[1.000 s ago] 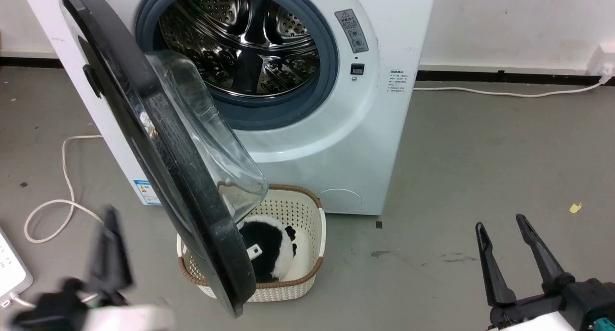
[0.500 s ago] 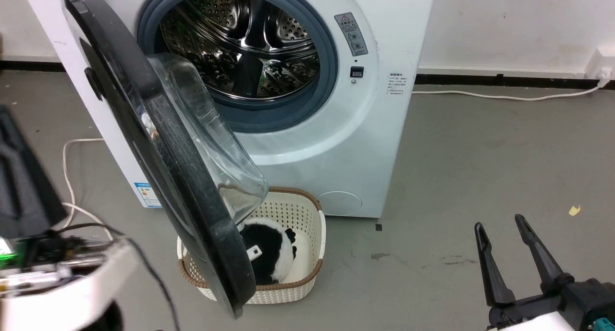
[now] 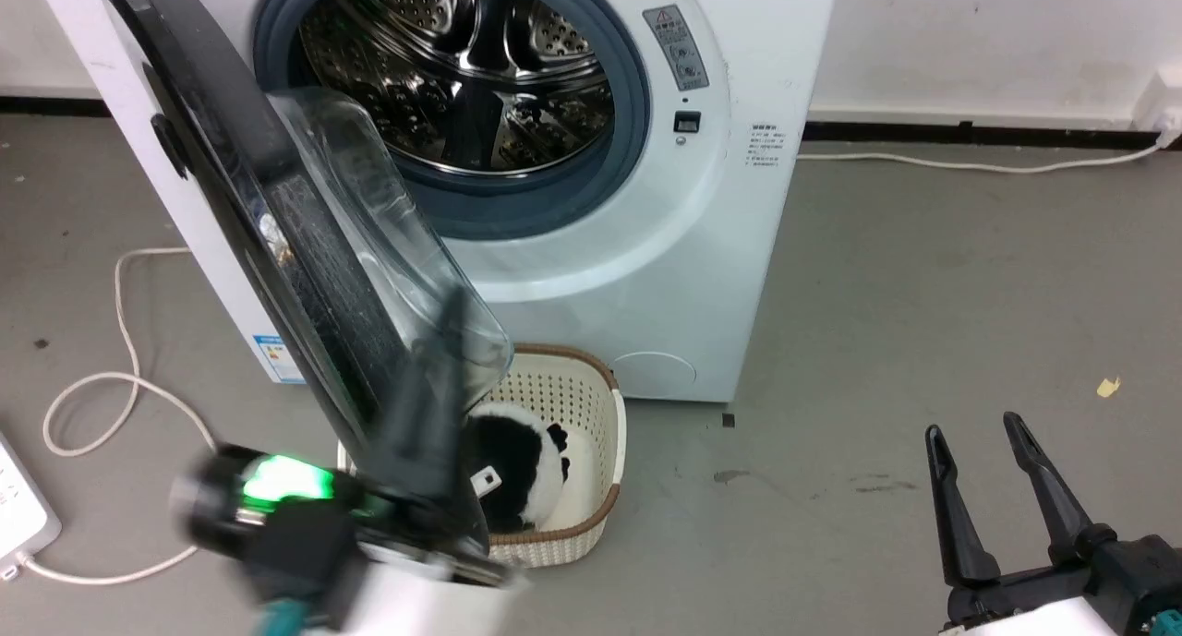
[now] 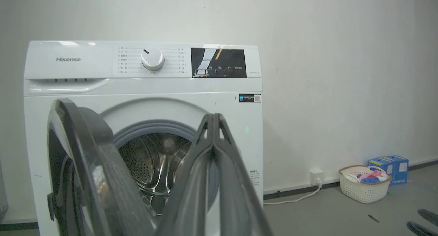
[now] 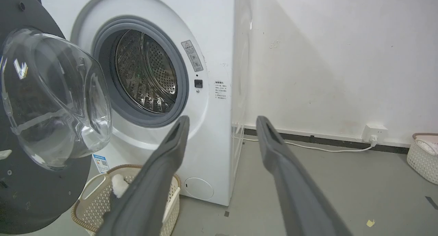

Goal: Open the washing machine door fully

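left gripper, pinched closed, swung up by door, perhaps touching; right gripper wide.

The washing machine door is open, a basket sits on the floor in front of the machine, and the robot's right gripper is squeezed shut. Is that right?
Not quite. The right gripper is open, spread wide, as the right wrist view shows. The washing machine door is indeed open, and the basket does sit on the floor in front of the washing machine.
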`<state>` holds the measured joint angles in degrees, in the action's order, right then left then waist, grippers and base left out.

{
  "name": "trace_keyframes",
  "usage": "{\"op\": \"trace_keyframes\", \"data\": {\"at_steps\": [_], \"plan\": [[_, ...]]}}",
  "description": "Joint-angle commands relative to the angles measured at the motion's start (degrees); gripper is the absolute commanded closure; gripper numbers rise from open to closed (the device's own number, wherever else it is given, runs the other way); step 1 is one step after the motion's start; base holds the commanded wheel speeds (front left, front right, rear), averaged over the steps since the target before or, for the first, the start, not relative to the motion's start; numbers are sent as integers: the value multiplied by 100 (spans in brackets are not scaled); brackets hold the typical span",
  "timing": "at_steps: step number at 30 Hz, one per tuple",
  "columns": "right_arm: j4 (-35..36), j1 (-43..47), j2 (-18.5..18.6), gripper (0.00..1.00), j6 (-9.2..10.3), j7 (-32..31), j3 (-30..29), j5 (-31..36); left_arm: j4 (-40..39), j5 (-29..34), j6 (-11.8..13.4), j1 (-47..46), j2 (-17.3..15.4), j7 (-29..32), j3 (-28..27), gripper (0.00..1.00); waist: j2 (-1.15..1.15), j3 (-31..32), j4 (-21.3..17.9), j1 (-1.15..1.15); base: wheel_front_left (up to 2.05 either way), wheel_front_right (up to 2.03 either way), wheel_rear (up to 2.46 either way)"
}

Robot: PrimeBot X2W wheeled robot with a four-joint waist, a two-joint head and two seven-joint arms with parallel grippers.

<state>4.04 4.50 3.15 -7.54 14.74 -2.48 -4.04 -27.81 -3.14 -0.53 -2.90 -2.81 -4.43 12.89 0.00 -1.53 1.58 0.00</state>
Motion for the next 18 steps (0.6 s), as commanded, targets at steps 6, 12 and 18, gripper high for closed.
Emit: {"op": "trace_keyframes", "data": {"at_steps": [6, 12, 18], "plan": [[0, -42, -27, 0, 5, 26, -45, -39, 750, -3, 89, 330, -10, 346, 585, 100, 0, -160, 45, 0, 0, 0, 0], [-6, -113, -27, 0, 5, 26, -38, -55, 1619, -74, 252, 404, -9, 559, 798, 100, 0, -299, 94, 0, 0, 0, 0], [-43, -131, -27, 0, 5, 26, -22, -59, 2234, -166, 395, 374, -11, 529, 716, 100, 0, -356, 205, 0, 0, 0, 0]]}}
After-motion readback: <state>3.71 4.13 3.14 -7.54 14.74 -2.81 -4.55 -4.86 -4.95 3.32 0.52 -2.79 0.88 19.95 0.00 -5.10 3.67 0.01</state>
